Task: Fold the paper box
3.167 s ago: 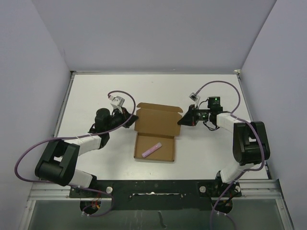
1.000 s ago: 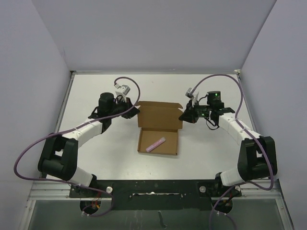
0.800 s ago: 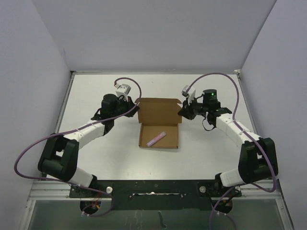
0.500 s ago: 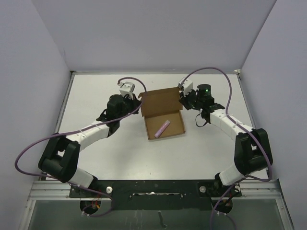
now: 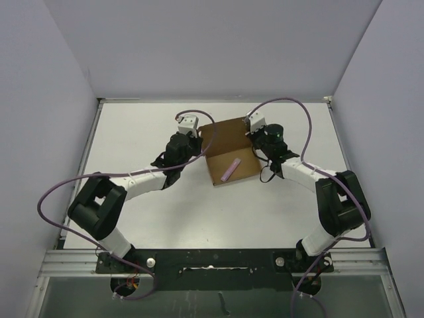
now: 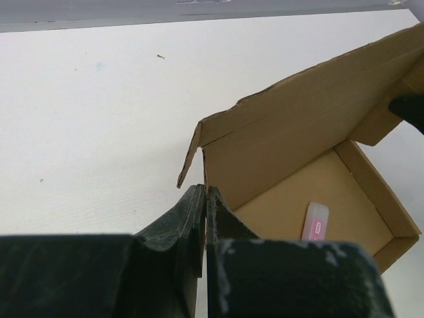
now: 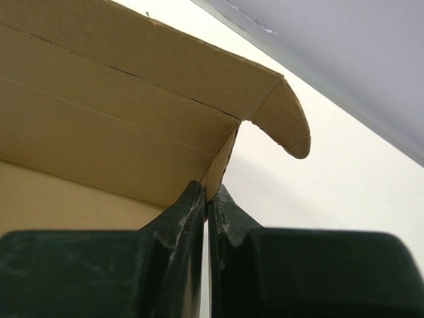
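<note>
The left gripper (image 6: 204, 199) is pinched tight on the thin left side flap of the paper box's lid. The right gripper (image 7: 207, 194) is clamped the same way on the right side flap. The box is open, with its lid raised on the far side. It is turned askew toward the back middle of the white table (image 5: 132, 126). A pink stick (image 5: 230, 170) lies inside it. Plain pale lilac walls (image 5: 199, 46) enclose the table on three sides.

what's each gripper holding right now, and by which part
Both hold the paper box. The left gripper is shut on the lid's side flap on its side, near the lid's crease. The right gripper pinches the opposite side flap at the lid corner.
</note>
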